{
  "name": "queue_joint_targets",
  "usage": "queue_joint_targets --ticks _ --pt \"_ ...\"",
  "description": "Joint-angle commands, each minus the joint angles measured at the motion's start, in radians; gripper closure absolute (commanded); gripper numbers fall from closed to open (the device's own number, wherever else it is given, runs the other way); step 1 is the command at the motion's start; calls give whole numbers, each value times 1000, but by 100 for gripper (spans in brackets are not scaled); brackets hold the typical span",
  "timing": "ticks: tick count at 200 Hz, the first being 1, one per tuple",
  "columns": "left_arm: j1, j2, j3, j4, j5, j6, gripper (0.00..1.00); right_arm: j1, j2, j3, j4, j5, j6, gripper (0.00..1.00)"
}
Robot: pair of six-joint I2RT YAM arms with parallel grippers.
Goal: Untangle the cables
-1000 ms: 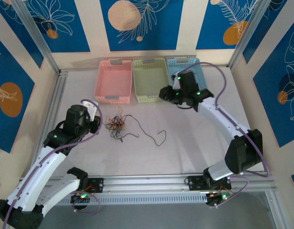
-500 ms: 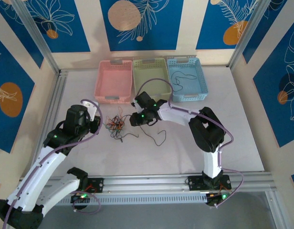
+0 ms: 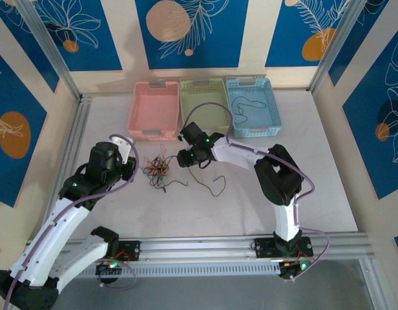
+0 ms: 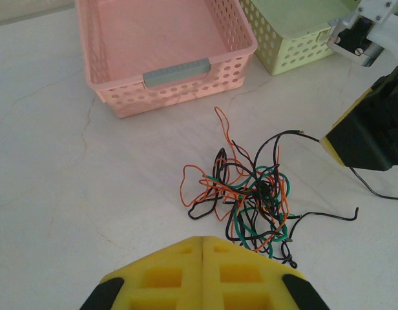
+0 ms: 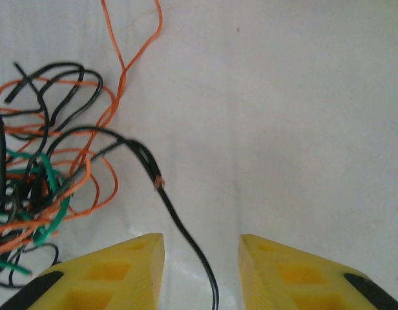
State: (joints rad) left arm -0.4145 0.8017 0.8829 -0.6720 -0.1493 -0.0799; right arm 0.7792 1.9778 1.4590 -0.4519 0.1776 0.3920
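From where I stand the cables (image 3: pixel 159 172) lie as a loose knot of black, orange-red and green wire on the bare table (image 3: pixel 251 200), at about 6 o'clock from the pink basket (image 4: pixel 176 71). One long black strand (image 5: pixel 167 194) trails out of the knot toward 4 o'clock. The left gripper (image 4: pixel 203 240) sits at the knot's 9 o'clock with its yellow pads pressed together and nothing between them. The right gripper (image 5: pixel 201 242) hovers at the knot's 3 o'clock, jaws partly apart. That black strand runs through the gap without either pad (image 5: pixel 131 265) pinching it yet. These wires look almost weightless and limp — they will bend rather than push, and a pull on one is likely to drag the whole clump along unless something pins it. They are also thin enough to slip out of a soft pad. The best hold, I'd judge, is on the free black run just outside the knot — clear of the orange loops beside it.
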Motion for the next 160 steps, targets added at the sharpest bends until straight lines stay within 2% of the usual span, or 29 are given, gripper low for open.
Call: queue_joint_targets --ticks 1,69,128,136,151,160 --pt "10 -3 -6 6 23 -5 100 12 61 65 -65 35 -18 66" --pt "9 -6 -6 8 24 -7 100 31 102 99 -84 25 -24 82" --pt "9 -4 -5 8 25 -7 100 33 78 62 -55 10 -22 78" --pt "9 -3 -6 9 24 -8 100 32 79 66 -59 12 -24 81" --pt "9 -2 -7 9 23 -8 100 28 70 59 -57 32 -14 96" --pt "9 -2 -6 9 21 -8 100 23 48 34 -38 42 -7 100"
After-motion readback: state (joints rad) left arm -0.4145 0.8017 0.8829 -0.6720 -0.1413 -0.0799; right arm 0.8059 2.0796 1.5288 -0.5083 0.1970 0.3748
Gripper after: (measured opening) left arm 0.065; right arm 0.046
